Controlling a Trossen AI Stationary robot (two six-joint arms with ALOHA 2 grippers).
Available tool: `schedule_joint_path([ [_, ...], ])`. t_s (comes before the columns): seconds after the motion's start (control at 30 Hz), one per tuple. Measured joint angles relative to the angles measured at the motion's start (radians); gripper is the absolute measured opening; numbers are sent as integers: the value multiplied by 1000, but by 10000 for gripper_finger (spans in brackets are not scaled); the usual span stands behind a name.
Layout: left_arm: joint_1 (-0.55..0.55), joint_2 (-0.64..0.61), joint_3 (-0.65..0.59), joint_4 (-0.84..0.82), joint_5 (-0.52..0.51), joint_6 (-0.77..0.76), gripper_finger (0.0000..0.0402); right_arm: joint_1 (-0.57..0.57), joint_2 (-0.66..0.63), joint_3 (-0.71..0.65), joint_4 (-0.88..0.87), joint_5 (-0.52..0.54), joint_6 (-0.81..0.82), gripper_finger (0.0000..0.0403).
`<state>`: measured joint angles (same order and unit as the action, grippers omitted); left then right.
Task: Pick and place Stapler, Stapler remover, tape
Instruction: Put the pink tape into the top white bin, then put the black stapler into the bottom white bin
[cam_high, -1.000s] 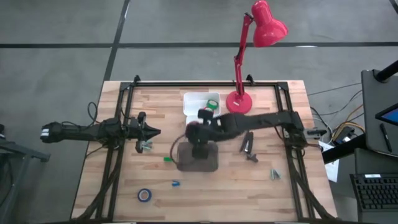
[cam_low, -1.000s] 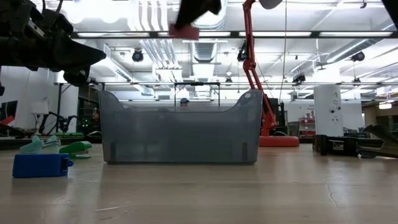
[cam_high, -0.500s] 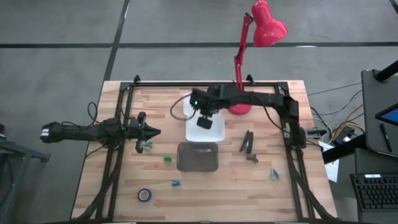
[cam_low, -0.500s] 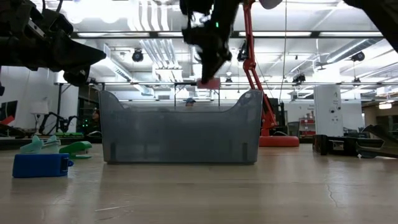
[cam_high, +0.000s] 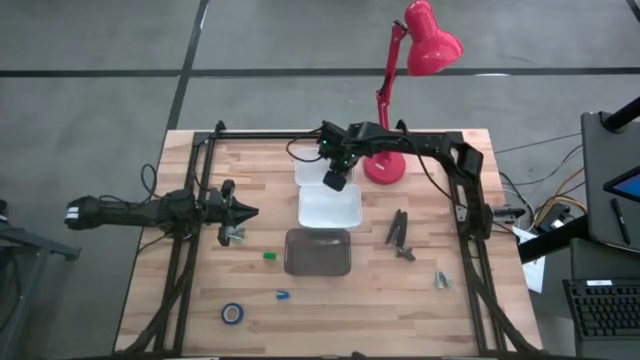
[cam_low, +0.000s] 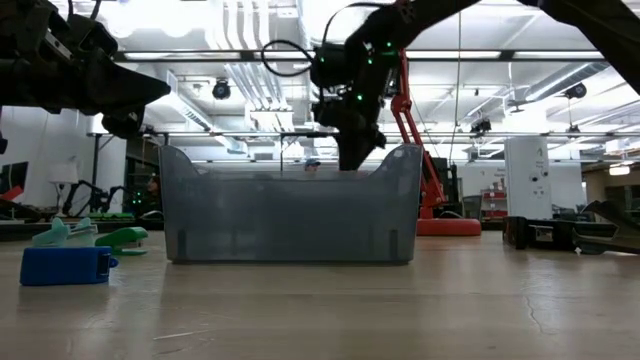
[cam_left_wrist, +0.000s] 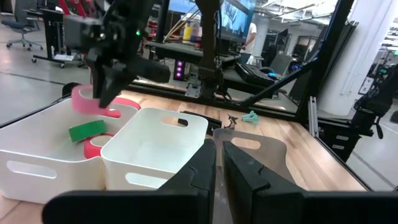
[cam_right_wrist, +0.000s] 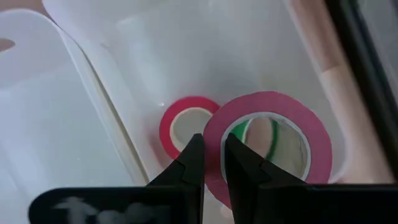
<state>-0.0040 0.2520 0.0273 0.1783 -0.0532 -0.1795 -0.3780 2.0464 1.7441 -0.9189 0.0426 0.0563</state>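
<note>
High view: we are seeing the right pincer (cam_high: 336, 181) hanging over the white bins (cam_high: 328, 205) in the upper middle of the frame, just left of the red lamp (cam_high: 384, 165). In the right wrist view its fingers are pinching the wall of a pinkish-red tape roll (cam_right_wrist: 266, 146), with a red roll (cam_right_wrist: 186, 126) and a green roll (cam_right_wrist: 256, 137) lying in the bin below. The left pincer (cam_high: 240, 212) is waiting closed and empty at the surface's left edge. The grey bin (cam_high: 318, 251) is sitting mid-frame, the blue tape (cam_high: 232, 313) at lower left, the stapler (cam_high: 398, 229) right of centre, with open wood between them.
</note>
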Motion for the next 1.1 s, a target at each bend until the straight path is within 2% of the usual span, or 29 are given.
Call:
schedule_joint_path([
  [0.13, 0, 0, 0, 0, 0, 0, 30, -14, 0, -44, 38, -17, 34, 41],
  [0.33, 0, 0, 0, 0, 0, 0, 30, -16, 0, -79, 43, -17, 53, 85],
  [0.73, 0, 0, 0, 0, 0, 0, 30, -10, -18, -38, 9, -16, 57, 166],
  [0.9, 0, 0, 0, 0, 0, 0, 30, -1, -45, -9, -40, -15, 73, 185],
  [1.1, 0, 0, 0, 0, 0, 0, 30, 57, -152, -36, -103, -15, 136, 191],
])
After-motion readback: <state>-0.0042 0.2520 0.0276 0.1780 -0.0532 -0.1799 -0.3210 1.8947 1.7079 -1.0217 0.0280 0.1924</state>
